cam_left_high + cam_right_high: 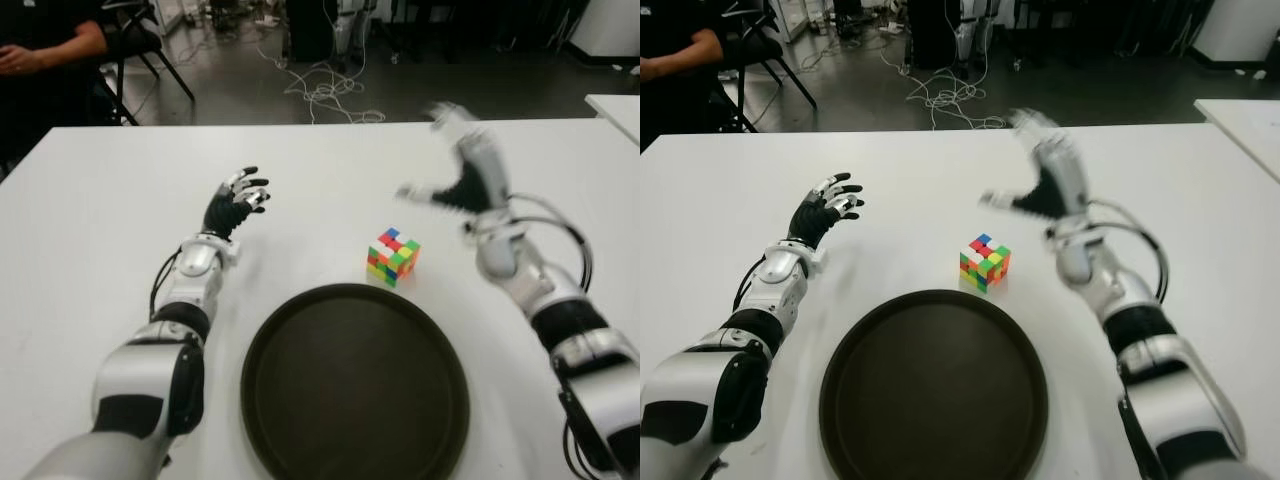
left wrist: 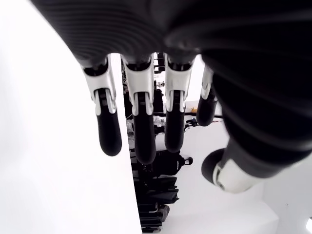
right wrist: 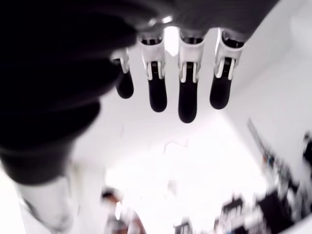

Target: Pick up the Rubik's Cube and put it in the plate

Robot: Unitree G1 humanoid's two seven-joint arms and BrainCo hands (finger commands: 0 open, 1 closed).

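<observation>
Rubik's Cube lies on table, apart from right hand fingers.

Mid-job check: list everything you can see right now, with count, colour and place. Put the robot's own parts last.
Rubik's Cube: one, multicoloured, on the table just beyond the plate's far rim, in neither hand.
Plate: one, dark, round, empty, near table edge between the two arms.
Table: one, white, under everything.
Second table: one, white, corner only, far right.
Cables: a loose pale tangle on the floor beyond the table.
Chair: one, black, far left on the floor.
Person: one, dark top, far left, partly out of view.
Left hand: one, black and silver, empty, fingers relaxed, left of the cube.
Right hand: one, open, empty, raised right of and beyond the cube.
</observation>
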